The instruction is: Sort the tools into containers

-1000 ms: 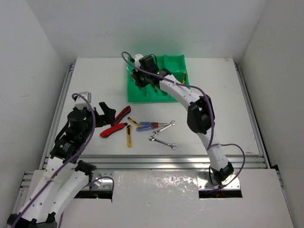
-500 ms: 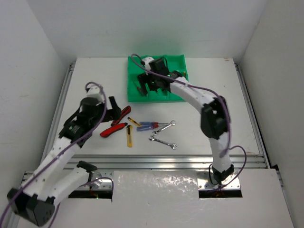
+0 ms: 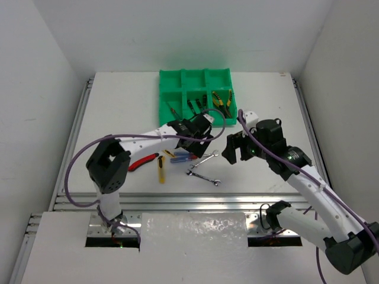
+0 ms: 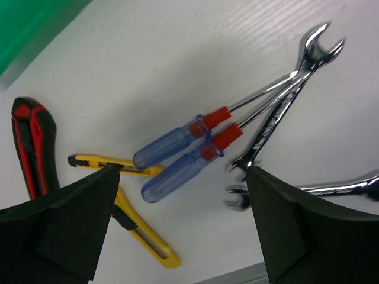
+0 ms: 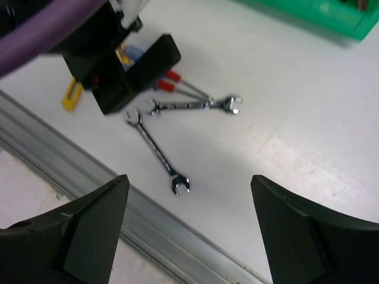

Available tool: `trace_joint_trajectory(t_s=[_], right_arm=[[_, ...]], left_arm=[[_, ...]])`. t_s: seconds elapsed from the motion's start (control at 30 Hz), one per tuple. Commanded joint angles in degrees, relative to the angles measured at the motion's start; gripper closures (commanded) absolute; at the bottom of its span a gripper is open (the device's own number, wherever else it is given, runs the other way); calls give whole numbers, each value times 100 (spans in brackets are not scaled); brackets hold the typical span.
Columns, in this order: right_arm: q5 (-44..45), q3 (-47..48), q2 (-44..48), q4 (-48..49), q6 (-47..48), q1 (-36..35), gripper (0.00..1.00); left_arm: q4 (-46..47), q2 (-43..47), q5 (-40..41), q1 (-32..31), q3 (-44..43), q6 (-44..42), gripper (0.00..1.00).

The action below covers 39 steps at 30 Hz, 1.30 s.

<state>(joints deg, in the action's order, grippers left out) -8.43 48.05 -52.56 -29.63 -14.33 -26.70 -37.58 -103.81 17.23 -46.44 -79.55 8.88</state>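
Note:
The green tray of containers (image 3: 167, 120) stands at the back. Its near row holds a screwdriver (image 3: 173, 110), dark tools (image 3: 195, 106) and yellow-handled pliers (image 3: 222, 99). On the table lie two blue screwdrivers with red collars (image 4: 177, 139), two silver wrenches (image 5: 195, 105) (image 5: 157, 151), two yellow box cutters (image 4: 142, 228) (image 4: 112, 164) and two red-black utility knives (image 4: 32, 142). My left gripper (image 3: 200, 137) hangs open just above the screwdrivers, nothing between its fingers (image 4: 71, 225). My right gripper (image 3: 233, 149) is open and empty, right of the wrenches.
A metal rail (image 5: 89, 177) runs along the table's near edge, close to the lower wrench. The left arm's forearm (image 3: 148, 139) stretches across the table above the red-black knives (image 3: 142, 161). White walls close in both sides.
The left arm swung right from the red-black knives to above the screwdrivers. The right gripper opened over the tray, then drew back to beside the wrenches.

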Motion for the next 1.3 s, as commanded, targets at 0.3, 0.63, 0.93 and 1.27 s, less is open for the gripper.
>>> trace_joint_trajectory(t_s=[0.3,0.63,0.93,1.27], right_arm=[[-862,-437,518,71,-105,7,17],[-1126,-551,413,176,-123,7,18],[-1258,-534,474,133,-79,16,18],[-1337,-630,676,194,-96,15,18]], left_arm=[[-381,-438,-1644,978,-413,-1917,34],[-197,107,-2347,899,88,-1794,49],[-39,-350,-2453,829,203,-1697,55],[67,-754,-2321,732,220,-1592,56]])
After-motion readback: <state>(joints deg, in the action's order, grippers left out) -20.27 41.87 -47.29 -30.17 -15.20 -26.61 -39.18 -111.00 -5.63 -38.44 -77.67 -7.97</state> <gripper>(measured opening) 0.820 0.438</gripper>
